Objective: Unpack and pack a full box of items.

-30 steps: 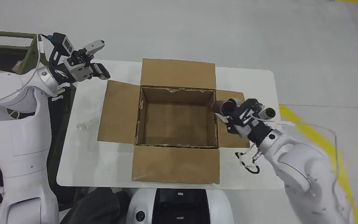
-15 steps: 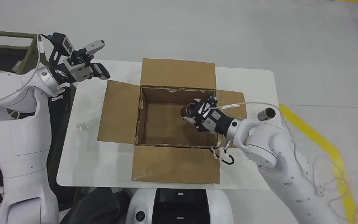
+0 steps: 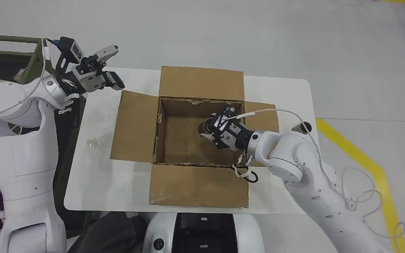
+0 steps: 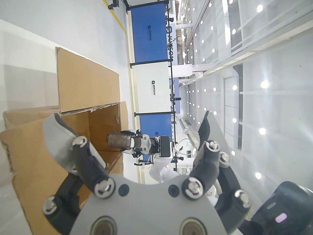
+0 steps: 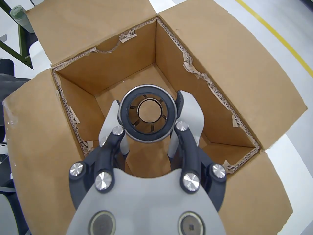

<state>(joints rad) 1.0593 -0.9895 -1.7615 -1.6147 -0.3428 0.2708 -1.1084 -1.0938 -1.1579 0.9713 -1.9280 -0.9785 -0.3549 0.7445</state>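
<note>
I think I am on the packing step. My right tool (image 5: 146, 113) is clenched on a round metal tube (image 5: 148, 135) and hangs over the open box (image 5: 215, 57), the tube's end pointing down inside. Next I should go down slowly, away from the walls, then let go. My left tool (image 4: 130, 118) is released, holding nothing, off past the box's side flap, above the surface (image 3: 95, 177). I can see the box floor around the tool and through the tube.
</note>
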